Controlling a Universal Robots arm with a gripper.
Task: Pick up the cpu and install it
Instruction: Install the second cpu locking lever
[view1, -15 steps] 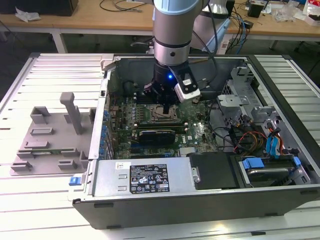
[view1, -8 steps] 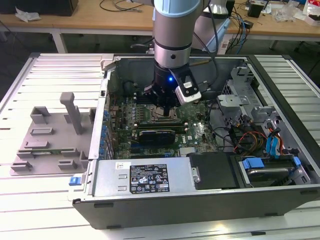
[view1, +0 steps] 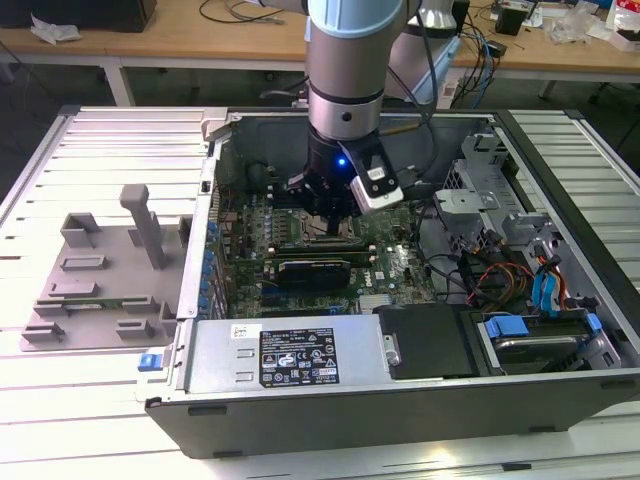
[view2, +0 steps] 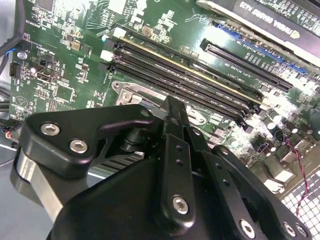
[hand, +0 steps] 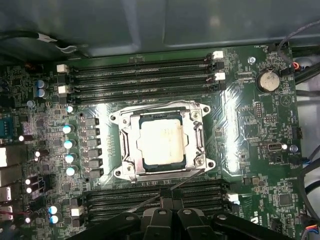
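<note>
Cpu (hand: 160, 140) sits in the socket frame (hand: 161, 141) on the motherboard (hand: 240, 125), bracket around it. Hand (hand: 167, 216) hovers just above, carrying nothing; the fingers are shut. Chip sits square in the frame.

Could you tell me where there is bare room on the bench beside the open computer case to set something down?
The slatted bench top is bare behind the grey tray and in front of it, beside the case. Inside the case it is crowded: the gripper hangs over the motherboard, where the cpu sits in its socket.
</note>
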